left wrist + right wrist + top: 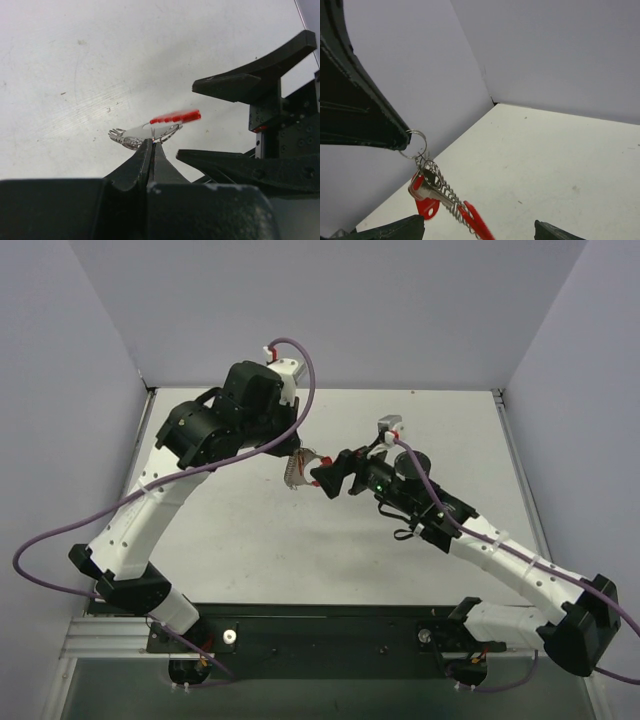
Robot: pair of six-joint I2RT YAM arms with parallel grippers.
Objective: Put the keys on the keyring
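Item: keyring (296, 472), a coil of silver wire on a red curved loop. It sits over the middle of the bench (300, 570), between the two arms. The left gripper (151, 146) has its fingers pressed together on a thin silver wire ring (416, 145) at the top of the cluster, and the whole bunch hangs from that one point. In the right wrist view the ring sits at the tip of the dark left finger, and the cluster trails down and to the right from it. Its lower end runs off the bottom edge of that view, so it cannot be told whether it touches the bench. Item: key (426, 186), silver, with a red plastic tag (427, 207). It hangs in the same cluster just under the wire ring, against the coil of wire. Whether it is actually threaded onto the ring cannot be told. The red loop (176, 117) shows smeared in both wrist views. Item: right gripper (322, 478), just beside the keyring on its right. Its fingers (250, 75) are spread wide, one above and one below the level of the bunch, and they touch nothing. Surround: pale scuffed bench top and plain lilac-grey walls (545, 50).
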